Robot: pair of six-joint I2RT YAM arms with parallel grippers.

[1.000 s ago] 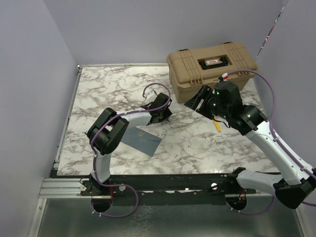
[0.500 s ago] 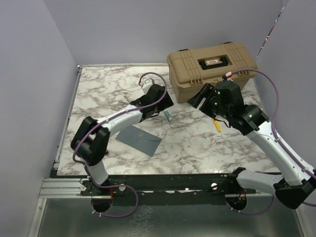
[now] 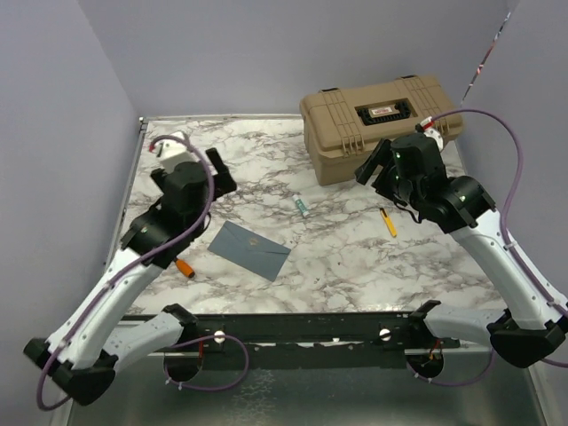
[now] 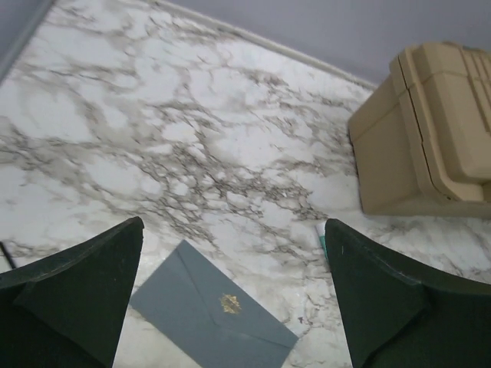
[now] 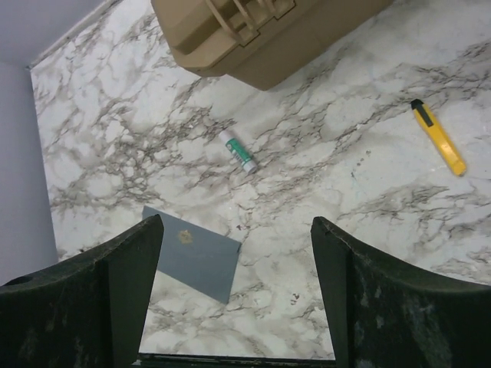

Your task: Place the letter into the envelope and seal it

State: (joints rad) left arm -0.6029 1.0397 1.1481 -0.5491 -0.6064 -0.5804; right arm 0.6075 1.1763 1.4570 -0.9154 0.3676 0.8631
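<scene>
**Top view:** The left arm has swung away. A second ago its left gripper (image 3: 222, 173) was nearly shut at the glue stick beside the flat slate-grey paper envelope (image 3: 249, 250). Now it hangs over the left of the white marble bench (image 3: 355, 266), fingers spread wide and holding nothing. The envelope sits where it was, left of centre and near the front edge. The right gripper (image 3: 373, 164) has drawn back towards the tan hard plastic case (image 3: 382, 115), released and empty.

Count: one envelope, one case, one small green-and-white glue stick (image 3: 303, 207), one yellow utility knife (image 3: 389, 222), one small orange object (image 3: 184, 267) beside the left arm. The stick and the orange piece were covered a second ago.

**Left wrist:** Both dark fingers (image 4: 77, 284) frame the shot, wide apart. The envelope (image 4: 215, 318) lies flat below, flap side up, with a gold mark at its centre. Bare marble (image 4: 153, 115) runs out to the far wall, and the case (image 4: 422, 138) is at the right.

**Right wrist:** Fingers (image 5: 100, 299) are parted with nothing between them. The envelope (image 5: 196, 253) has bare bench (image 5: 345, 192) on every side. The glue stick (image 5: 238, 151) lies between it and the case (image 5: 261, 31). The knife (image 5: 438, 136) is well apart to the right.
</scene>
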